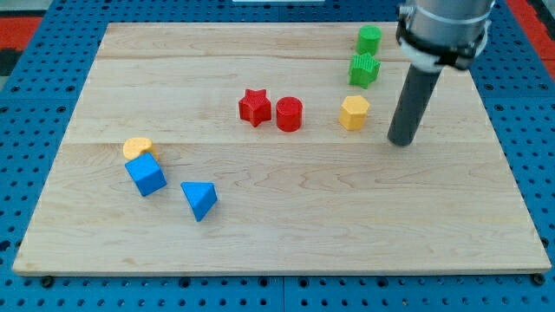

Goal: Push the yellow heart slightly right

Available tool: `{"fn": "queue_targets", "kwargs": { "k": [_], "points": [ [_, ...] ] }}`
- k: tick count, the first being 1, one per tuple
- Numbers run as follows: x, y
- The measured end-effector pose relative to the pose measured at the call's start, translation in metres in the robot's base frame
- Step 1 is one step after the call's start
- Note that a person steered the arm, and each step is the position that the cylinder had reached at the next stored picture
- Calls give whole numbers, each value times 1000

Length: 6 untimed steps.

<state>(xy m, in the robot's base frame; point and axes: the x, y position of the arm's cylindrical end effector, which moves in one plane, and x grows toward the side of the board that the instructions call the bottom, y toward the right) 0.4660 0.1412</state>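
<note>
camera view: my tip [400, 141] has no jaws. it's far right; the yellow heart [136, 147] sits far left, touching the blue cube [146, 175]. crossing over could bump the red star [254, 107].

arm: enters from the view's top right
rod: dark, straight, near upright
my tip [400, 141]: low at the board, in the view's right half
</note>
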Motion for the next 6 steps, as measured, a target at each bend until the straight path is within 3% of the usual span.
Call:
{"fn": "queue_targets", "kwargs": {
  "k": [1, 2, 4, 5, 6],
  "points": [
    [10, -88],
    [-34, -162],
    [-77, -328],
    [-14, -353],
    [-2, -364]
  ]
}}
